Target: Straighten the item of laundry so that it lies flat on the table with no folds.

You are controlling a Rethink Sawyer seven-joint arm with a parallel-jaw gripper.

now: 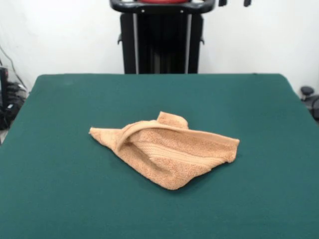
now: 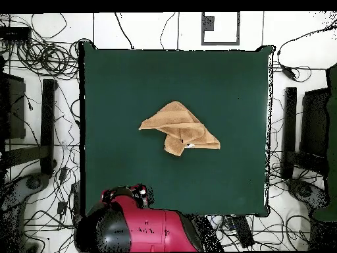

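Observation:
The orange-tan towel (image 1: pixel 167 152) lies crumpled near the middle of the green table (image 1: pixel 60 199). It is folded over itself into a rough triangle, with a rolled edge crossing its left part and a corner turned up at the back. In the overhead view the towel (image 2: pixel 179 128) lies mid-table (image 2: pixel 230 79), and its small white tag (image 2: pixel 189 145) peeks out at the edge nearest the robot. Only the two dark tips of my gripper (image 1: pixel 234 2) show, at the top edge, set apart, empty, high and far behind the towel.
The black pedestal (image 1: pixel 162 40) stands behind the table's far edge. The red arm (image 2: pixel 141 230) reaches sideways along the table's edge nearest the robot, its gripper over the table near a corner. Cables and black stands (image 2: pixel 46 125) surround the table on the floor.

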